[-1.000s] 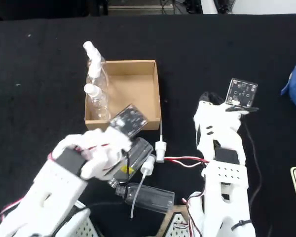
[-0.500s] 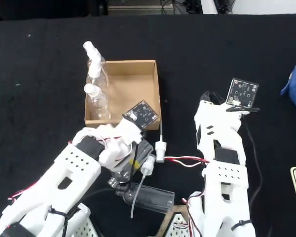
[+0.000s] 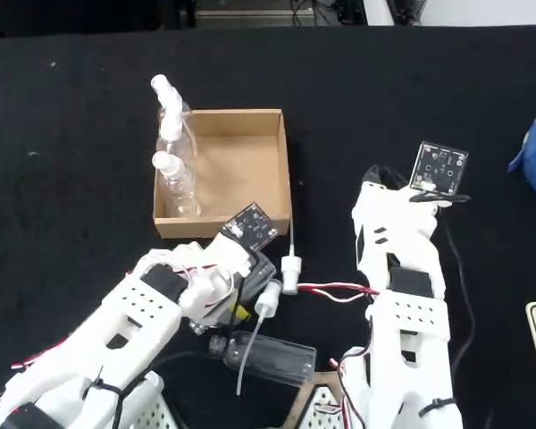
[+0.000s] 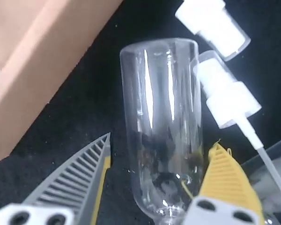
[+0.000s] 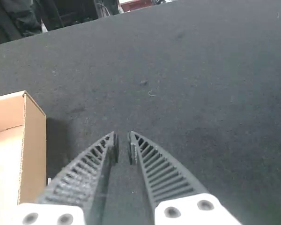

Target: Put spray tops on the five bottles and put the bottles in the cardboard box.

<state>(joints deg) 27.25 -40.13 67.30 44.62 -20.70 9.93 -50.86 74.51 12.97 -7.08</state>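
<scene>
Left end effector straddles clear bottle — apparently unclamped.

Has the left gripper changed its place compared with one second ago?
Yes. The left gripper has moved down toward the table, near the front wall of the cardboard box.

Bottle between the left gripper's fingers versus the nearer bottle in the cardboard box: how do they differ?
The bottle at the left gripper lies on its side on the table, outside the cardboard box; the boxed bottle stands upright inside, by a side wall. The boxed bottle wears a white spray top; the lying one shows none. Both are clear.
</scene>
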